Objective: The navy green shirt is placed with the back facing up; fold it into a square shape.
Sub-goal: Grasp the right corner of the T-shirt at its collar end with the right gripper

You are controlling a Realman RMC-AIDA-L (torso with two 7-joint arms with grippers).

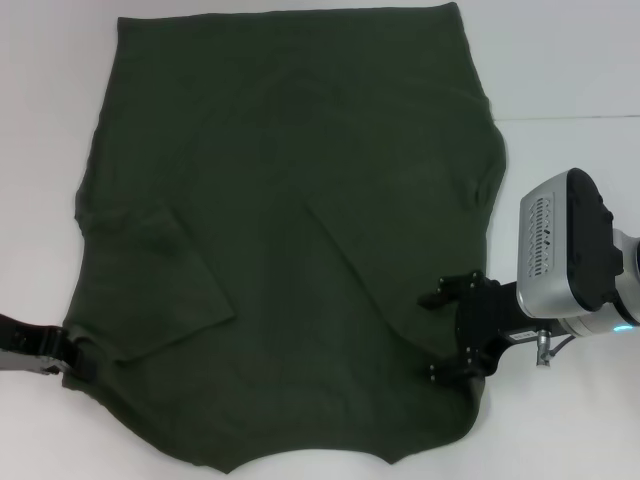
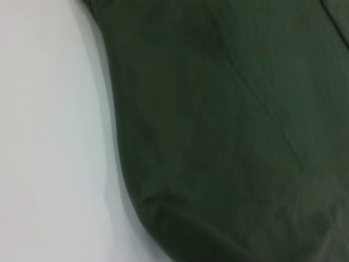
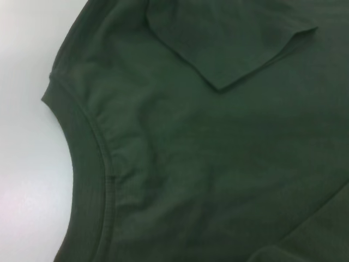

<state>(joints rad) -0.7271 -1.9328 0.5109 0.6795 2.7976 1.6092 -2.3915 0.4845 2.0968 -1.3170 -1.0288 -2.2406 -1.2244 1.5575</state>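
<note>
1. Shirts: one. The shirt (image 1: 290, 240) fills the middle of the head view and is also seen in both wrist views (image 2: 234, 131) (image 3: 218, 153).
2. Sleeves folded onto the shirt: two. One sleeve (image 1: 165, 285) lies at the lower left of the head view, the other (image 1: 385, 235) at the centre right.
3. Collars: one. The collar (image 3: 90, 180) curves at the lower left of the right wrist view.
4. Grippers: two. The left gripper (image 1: 75, 357) is at the lower left edge of the head view, the right gripper (image 1: 448, 335) at the lower right.
5. Tables: one. The white table (image 1: 560, 60) is under everything.
</note>
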